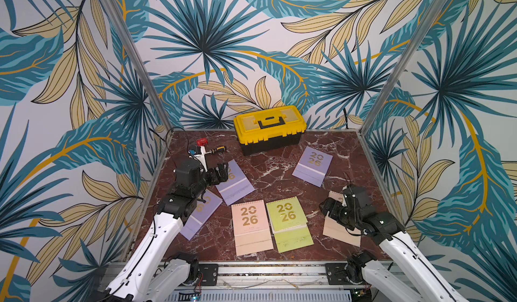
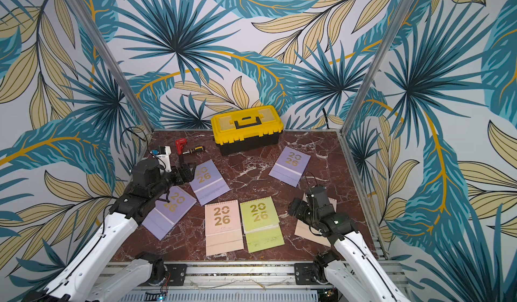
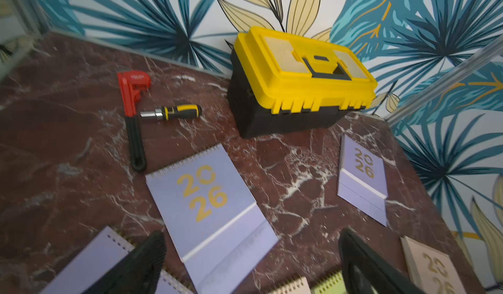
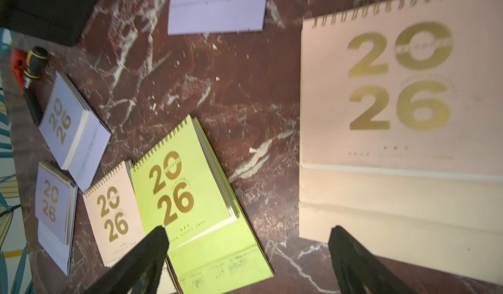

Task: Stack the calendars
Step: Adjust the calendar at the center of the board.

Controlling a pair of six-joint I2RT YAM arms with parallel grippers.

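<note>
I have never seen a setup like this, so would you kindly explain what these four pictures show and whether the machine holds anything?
This is a two-armed robot, each arm ending in a two-fingered gripper. Both top views look down on the whole table; the other two come from cameras on the wrists, showing the left gripper and right gripper close up. Spread flat on the table, not yet piled, lie three purple calendars, two pink calendars and one green calendar. At the back are a yellow toolbox, a red wrench and a screwdriver. Both grippers are open and hold nothing.
</note>
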